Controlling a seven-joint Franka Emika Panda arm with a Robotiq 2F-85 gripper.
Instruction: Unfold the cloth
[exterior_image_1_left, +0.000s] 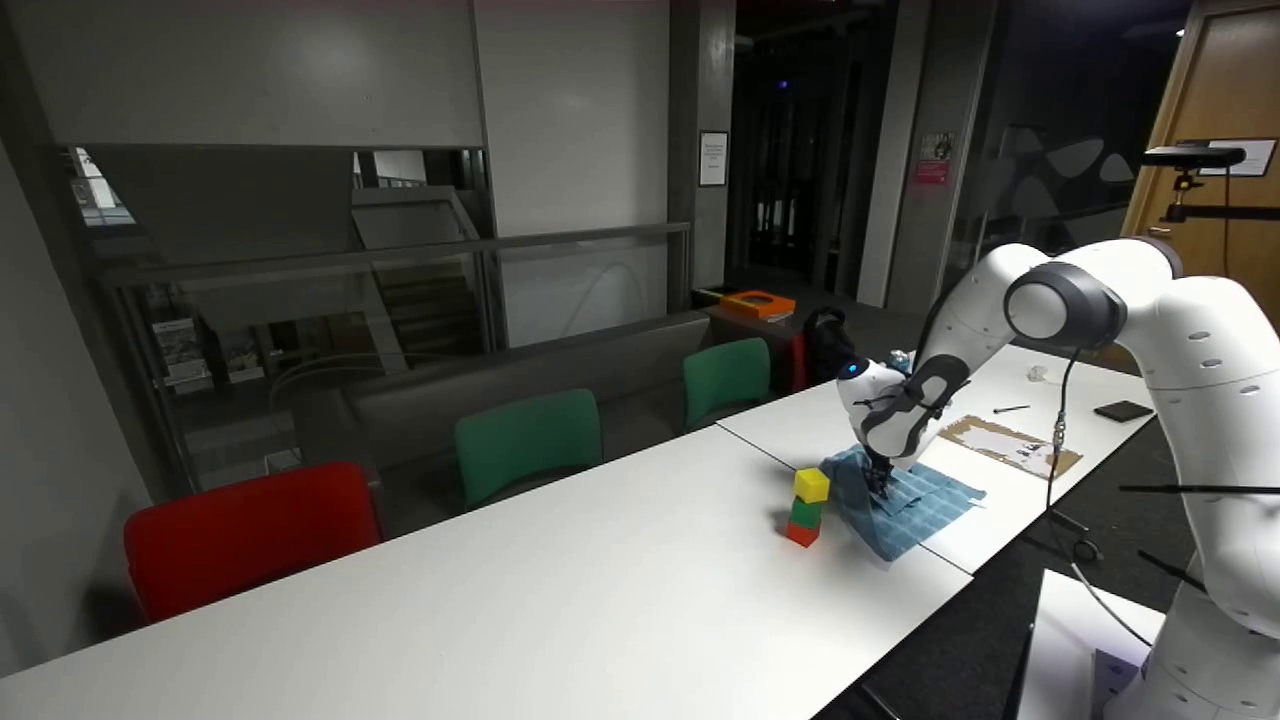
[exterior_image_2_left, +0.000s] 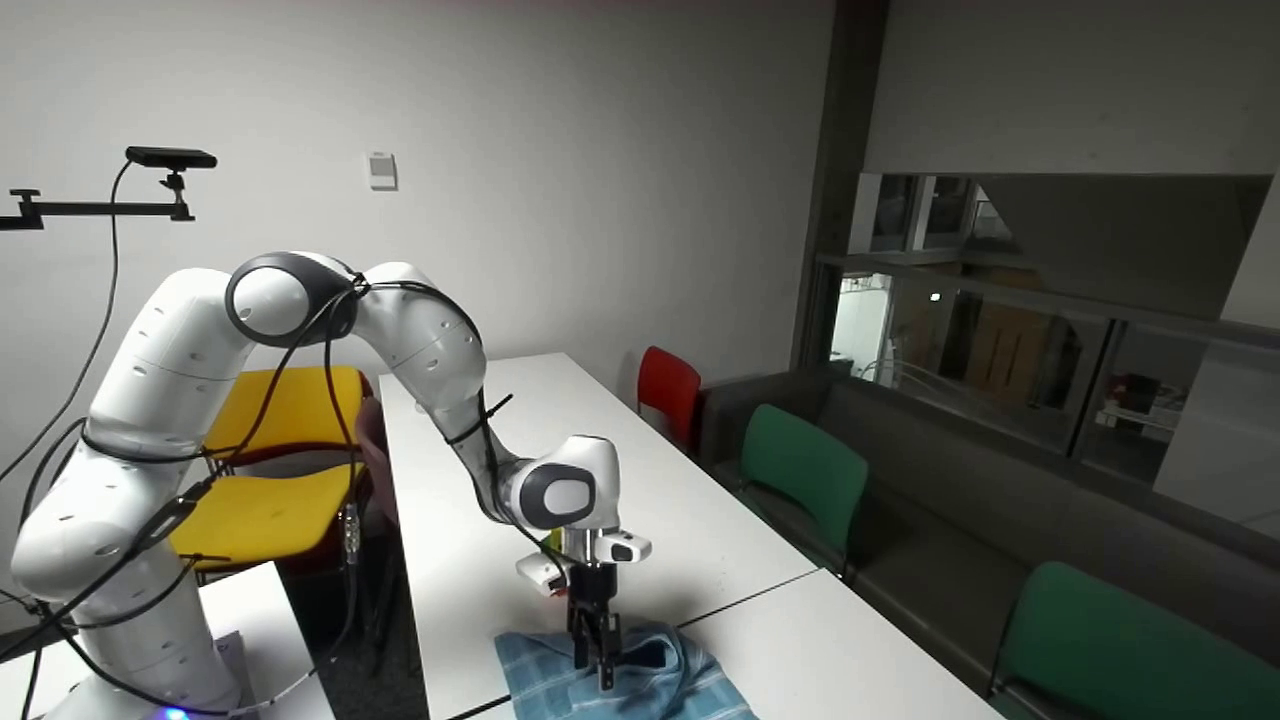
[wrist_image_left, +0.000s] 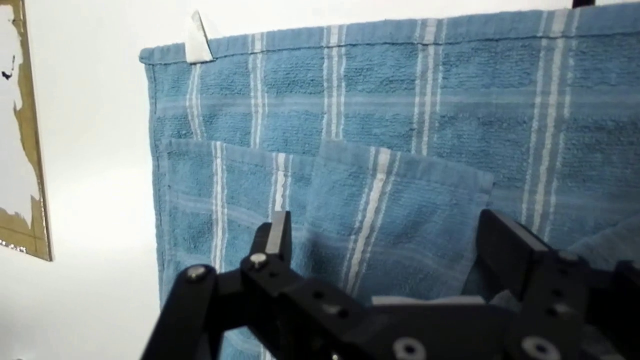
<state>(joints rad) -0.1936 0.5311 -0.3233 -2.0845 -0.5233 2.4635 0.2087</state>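
The blue cloth with a light check lies partly folded on the table, in both exterior views (exterior_image_1_left: 935, 515) (exterior_image_2_left: 540, 670) and the wrist view (wrist_image_left: 375, 100). Folded layers with a turned-over corner lie on top of it. In an exterior view a raised, curled fold stands beside the gripper. My gripper (wrist_image_left: 384, 217) is open, its fingers wide apart on either side of the folded flap. It points down at the cloth in both exterior views (exterior_image_1_left: 878, 485) (exterior_image_2_left: 594, 672). Whether the fingertips touch the fabric cannot be told. The cloth's lower part is hidden behind the gripper in the wrist view.
A stack of yellow, green and red blocks (exterior_image_1_left: 806, 508) stands close beside the cloth, mostly hidden behind the arm in an exterior view (exterior_image_2_left: 556, 540). A brown board with torn white paper (exterior_image_1_left: 1010, 445) lies on the cloth's other side. A black flat object (exterior_image_1_left: 1123, 411) lies farther off.
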